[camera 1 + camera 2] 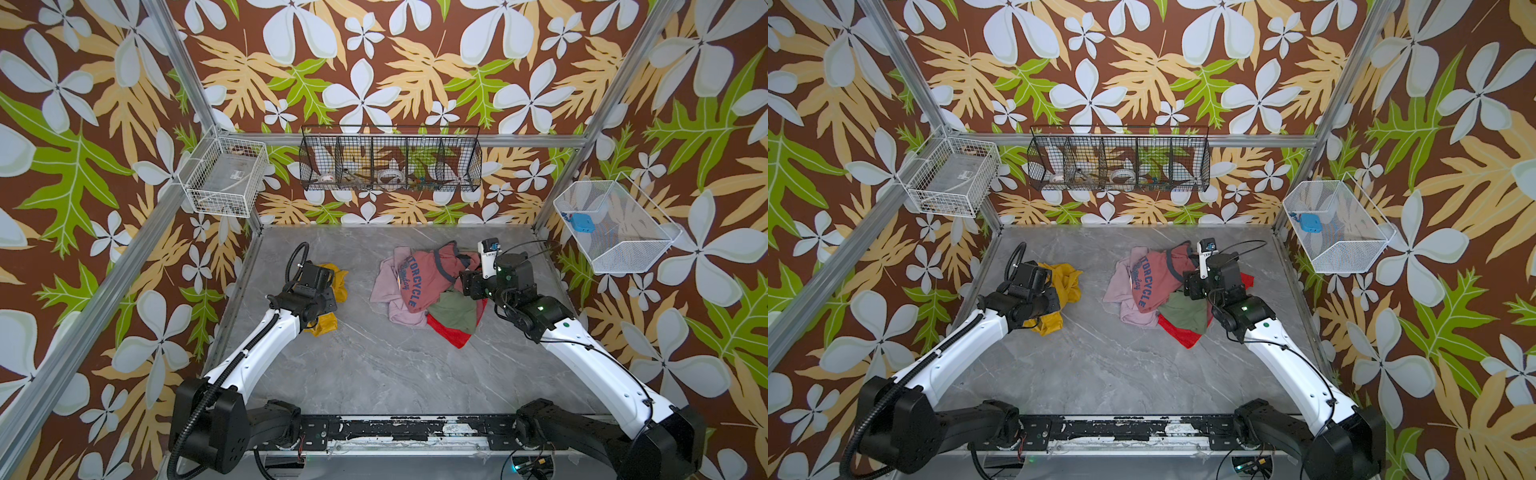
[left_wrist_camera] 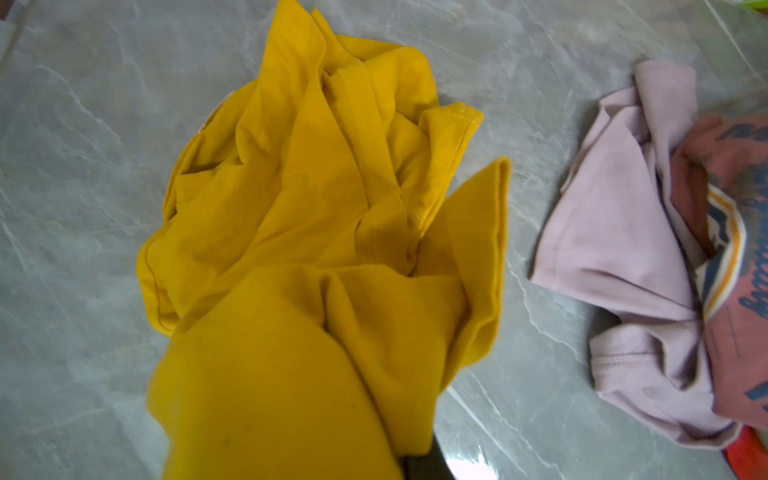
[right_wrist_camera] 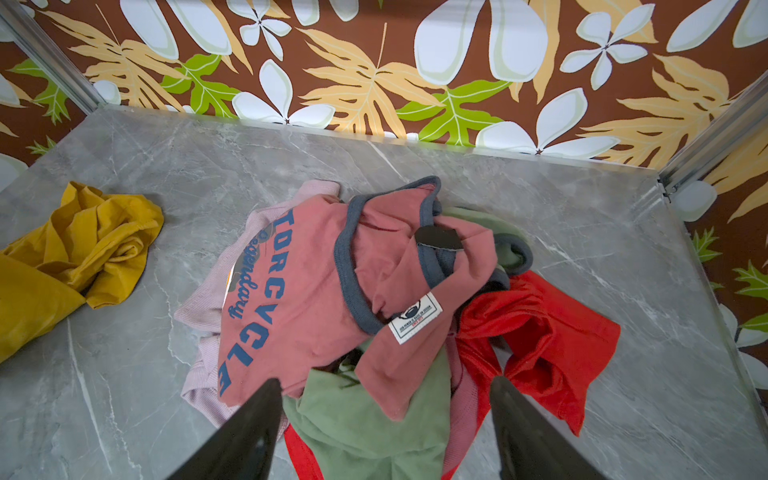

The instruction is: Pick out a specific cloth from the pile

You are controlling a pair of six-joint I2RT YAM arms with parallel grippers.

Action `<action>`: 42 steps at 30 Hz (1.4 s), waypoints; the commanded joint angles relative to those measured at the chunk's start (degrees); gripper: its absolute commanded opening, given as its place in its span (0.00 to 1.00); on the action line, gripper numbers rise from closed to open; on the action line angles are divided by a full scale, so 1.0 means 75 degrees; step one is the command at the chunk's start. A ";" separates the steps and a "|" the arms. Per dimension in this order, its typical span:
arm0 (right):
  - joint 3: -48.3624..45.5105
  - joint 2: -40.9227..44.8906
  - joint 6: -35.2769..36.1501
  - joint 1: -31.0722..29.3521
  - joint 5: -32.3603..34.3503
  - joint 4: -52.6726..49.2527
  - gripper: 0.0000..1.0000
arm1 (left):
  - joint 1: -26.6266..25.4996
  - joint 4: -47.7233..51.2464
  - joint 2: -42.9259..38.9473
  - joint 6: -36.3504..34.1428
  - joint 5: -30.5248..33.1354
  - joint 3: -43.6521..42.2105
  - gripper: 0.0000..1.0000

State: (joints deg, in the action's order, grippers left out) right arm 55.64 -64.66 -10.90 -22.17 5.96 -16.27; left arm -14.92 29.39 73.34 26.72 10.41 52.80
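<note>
Top views both show the grey table (image 1: 374, 374) filling the lower centre of the frame. Right of centre lies the pile (image 1: 419, 286), with a salmon-pink lettered shirt uppermost. Left of centre, well apart from it, lies the cloth (image 1: 323, 327), mustard-yellow and crumpled. The left fingers (image 2: 420, 466), mostly hidden by fabric, are closed on a fold of the cloth. The right fingers (image 3: 253, 428) stand spread above the pile, gripping nothing.

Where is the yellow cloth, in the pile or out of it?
Out. The yellow cloth is bunched up apart from the pile, with bare grey table between them.
</note>
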 commanded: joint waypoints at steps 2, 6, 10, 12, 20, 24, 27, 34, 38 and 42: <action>0.0047 0.0014 -0.0024 0.0001 0.0032 -0.0075 0.78 | 0.0206 -0.0475 0.0508 -0.0391 -0.0143 0.0380 0.00; 0.0027 0.0029 -0.0036 0.0002 0.0053 -0.0085 0.78 | 0.0461 -0.0654 0.1100 -0.0344 0.0076 0.0762 0.01; 0.0035 0.0064 -0.0001 0.0001 0.0152 -0.0157 0.77 | 0.0685 -0.0824 0.1637 -0.0377 0.0281 0.1167 0.07; 0.0044 0.0101 0.0011 -0.0001 0.0213 -0.0188 0.77 | 0.0703 -0.0782 0.1947 -0.0481 0.0292 0.1426 0.08; -0.0040 0.0262 0.0023 -0.0001 0.0409 -0.0287 0.78 | 0.1113 -0.1000 0.2985 -0.0802 0.0028 0.1859 0.15; -0.0064 0.0313 0.0014 -0.0007 0.0474 -0.0304 0.78 | 0.1134 -0.0871 0.3536 -0.1286 -0.0330 0.2132 0.12; -0.0071 0.0293 -0.0034 0.0003 0.0492 -0.0305 0.78 | 0.1134 -0.0981 0.3768 -0.1306 -0.0903 0.2149 0.12; -0.0047 0.0267 -0.0094 0.0001 0.0495 -0.0303 0.77 | 0.1134 -0.1163 0.4386 -0.1129 -0.1125 0.2419 0.12; -0.0025 0.0300 -0.0106 0.0001 0.0599 -0.0392 0.77 | 0.1134 -0.1298 0.4840 -0.0935 -0.1273 0.2735 0.12; -0.0055 0.0394 -0.0104 -0.0001 0.0755 -0.0449 0.77 | 0.1134 -0.1328 0.5211 -0.0838 -0.1353 0.3037 0.12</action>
State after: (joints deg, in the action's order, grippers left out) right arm 55.33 -62.19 -11.35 -22.17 9.85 -19.38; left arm -6.48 20.93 111.48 19.46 1.23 74.50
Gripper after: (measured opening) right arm 0.773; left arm 0.126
